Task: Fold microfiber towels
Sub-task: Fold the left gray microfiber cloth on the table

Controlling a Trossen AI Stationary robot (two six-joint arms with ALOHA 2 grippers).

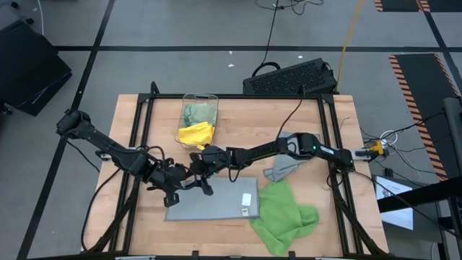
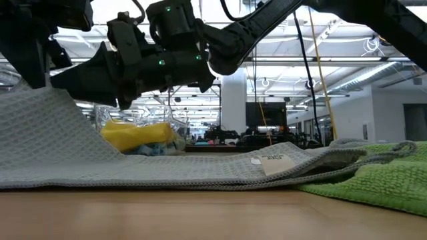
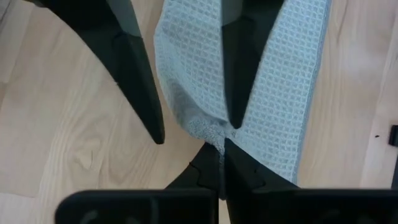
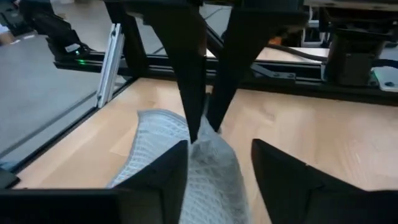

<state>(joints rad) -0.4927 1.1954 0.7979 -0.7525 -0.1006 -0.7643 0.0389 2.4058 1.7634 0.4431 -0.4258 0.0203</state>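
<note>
Grey towel [image 1: 214, 204] lies lengthwise across the table, left claw [image 1: 175, 192] clamped on its corner, right claw [image 1: 199, 160] apart.

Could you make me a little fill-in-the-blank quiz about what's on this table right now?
1. The grey towel lying flat has a white ____ near one corner.
2. The left gripper is shut on the ____ towel's corner.
3. The yellow towel spills out of the clear ____.
4. Beside the grey towel lies a crumpled bright ____ towel.

Missing words: tag; grey; bin; green
</note>
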